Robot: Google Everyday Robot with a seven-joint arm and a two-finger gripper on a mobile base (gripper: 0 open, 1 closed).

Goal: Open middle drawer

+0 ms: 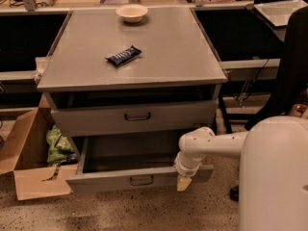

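The middle drawer point(108, 181) is a wide, shallow grey drawer with a small dark loop handle point(141, 179). It stands pulled well out of the grey cabinet, and its inside looks bare. My gripper point(184, 183) hangs from the white arm point(211, 144) at the right part of the drawer's front, fingertips pointing down over its front edge. Whether it touches the front is unclear.
A taller-fronted grey drawer point(96, 119) sits above, slightly out. A white bowl point(132, 12) and a dark snack bar point(123, 55) lie on the cabinet top point(183, 57). An open cardboard box point(29, 177) holding a green bag point(58, 146) stands on the floor at left. My white base point(274, 177) fills the right.
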